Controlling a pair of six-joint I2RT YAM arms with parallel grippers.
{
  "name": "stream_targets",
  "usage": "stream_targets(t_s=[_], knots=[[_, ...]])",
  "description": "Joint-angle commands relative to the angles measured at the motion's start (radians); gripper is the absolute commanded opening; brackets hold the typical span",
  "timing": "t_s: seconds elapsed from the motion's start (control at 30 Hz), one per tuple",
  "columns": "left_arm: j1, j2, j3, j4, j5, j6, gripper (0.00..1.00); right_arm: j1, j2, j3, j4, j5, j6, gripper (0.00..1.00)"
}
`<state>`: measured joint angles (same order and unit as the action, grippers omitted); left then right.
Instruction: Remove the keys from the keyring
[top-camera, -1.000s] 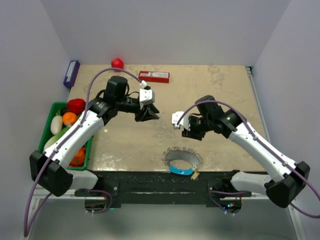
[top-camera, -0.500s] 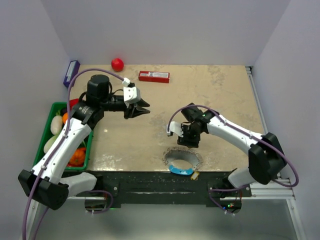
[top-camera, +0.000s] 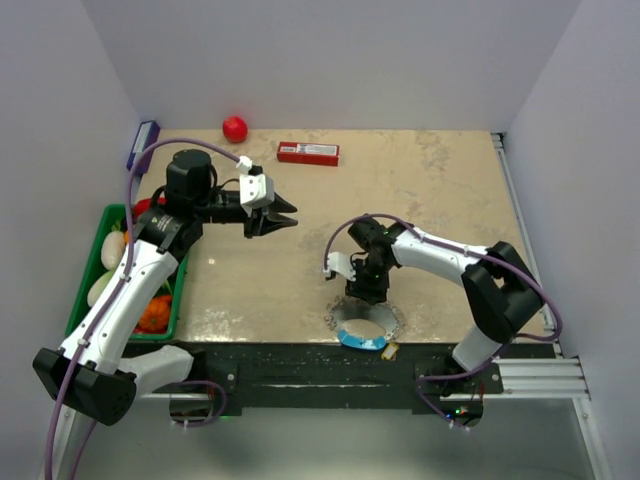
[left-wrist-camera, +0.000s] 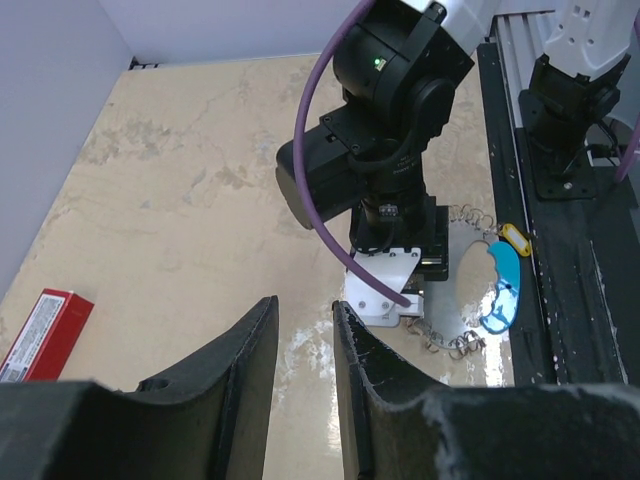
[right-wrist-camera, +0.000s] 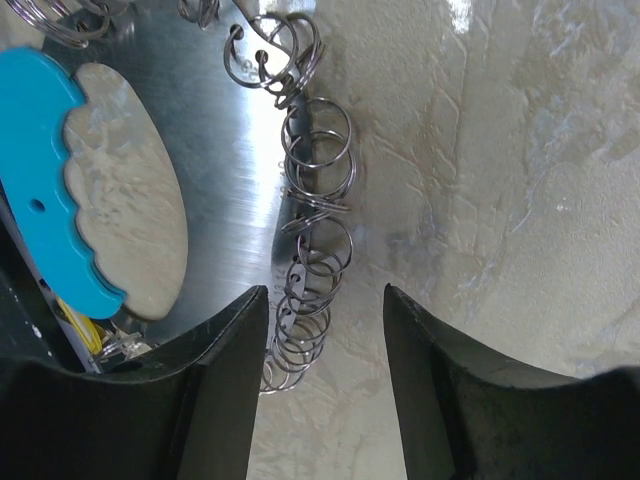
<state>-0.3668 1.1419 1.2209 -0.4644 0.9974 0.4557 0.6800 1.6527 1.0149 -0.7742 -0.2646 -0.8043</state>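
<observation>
Step in hand: approach and grasp of the keyring (top-camera: 365, 325); nothing has been detached yet. The keyring is seen lying flat on the worktop (top-camera: 440, 190) at the near edge, between the two arm bases. It is a stiff, flat metal ring with small wire rings along its outer edge and a blue segment (top-camera: 360, 341) on its near side.

One small brass-yellow key (top-camera: 390, 350) is noted just beside the keyring's near-right end, next to the blue segment and apparently attached. How it joins cannot be made out.

The right fingers (top-camera: 365, 290) are held directly over the far side of the keyring, pointing down. In the right wrist view they (right-wrist-camera: 220, 380) are released, parted to either side of the run of wire rings, with nothing gripped. Contact with the keyring cannot be confirmed.

The left fingers (top-camera: 280, 212) are raised well beyond the keyring and to its left, pointing nearly level to the right. In the left wrist view they (left-wrist-camera: 240, 380) are parted by a narrow gap and are empty.

A red box (top-camera: 307, 153) and a red ball (top-camera: 234, 127) are well beyond the keyring. A green bin (top-camera: 108, 212) is far to its left. None of these is involved.

Next move, as judged: the right fingers are to be lowered and clenched on the keyring so it is pinned. The left fingers would then be brought to the key end. A fine pinch is called for, since the key is tiny and the keyring is likely to slide.
</observation>
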Motion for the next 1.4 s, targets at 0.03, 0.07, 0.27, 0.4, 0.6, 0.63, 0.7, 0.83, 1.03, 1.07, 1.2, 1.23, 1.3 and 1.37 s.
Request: stream_targets(t_s=[0.03,0.07,0.27,0.4,0.6,0.63,0.7,0.83,1.03,1.07,1.2,1.23,1.3,1.37], knots=[[0.006,-0.011,0.0,0.038,0.029,-0.011,0.34,0.004,0.022,0.034,0.035,-0.048,0.031,0.48],[0.006,-0.011,0.002,0.038,0.033,-0.011,0.34,0.006,0.027,0.034,0.041,-0.047,0.033,0.46],[0.008,-0.016,0.005,0.035,0.041,-0.015,0.33,0.006,0.058,0.036,0.052,-0.05,0.042,0.38],[0.006,-0.018,0.002,0.035,0.041,-0.012,0.33,0.006,0.067,0.053,0.039,-0.056,0.042,0.23],[0.006,-0.018,0.0,0.038,0.041,-0.014,0.33,0.004,0.104,0.105,-0.028,-0.088,0.03,0.0],[0.006,-0.018,0.002,0.038,0.043,-0.014,0.33,0.006,0.098,0.106,-0.027,-0.09,0.033,0.0],[0.006,-0.018,0.0,0.036,0.046,-0.014,0.33,0.004,0.076,0.123,-0.036,-0.104,0.036,0.0],[0.006,-0.018,0.002,0.029,0.055,-0.008,0.33,0.004,0.036,0.171,-0.059,-0.12,0.06,0.0],[0.003,-0.016,0.009,0.004,0.061,0.024,0.28,0.004,-0.01,0.258,-0.088,-0.13,0.112,0.0],[-0.001,-0.018,0.009,-0.002,0.058,0.038,0.28,0.004,-0.014,0.28,-0.092,-0.131,0.117,0.0],[-0.015,-0.024,0.017,-0.028,0.032,0.069,0.28,0.006,-0.05,0.323,-0.103,-0.133,0.14,0.0],[-0.017,-0.024,0.017,-0.034,0.024,0.078,0.28,0.004,-0.069,0.336,-0.103,-0.133,0.145,0.0],[-0.018,-0.027,0.025,-0.039,0.015,0.084,0.28,0.006,-0.085,0.35,-0.102,-0.13,0.159,0.0],[-0.021,-0.027,0.026,-0.037,-0.006,0.087,0.28,0.004,-0.109,0.376,-0.1,-0.124,0.172,0.0]])
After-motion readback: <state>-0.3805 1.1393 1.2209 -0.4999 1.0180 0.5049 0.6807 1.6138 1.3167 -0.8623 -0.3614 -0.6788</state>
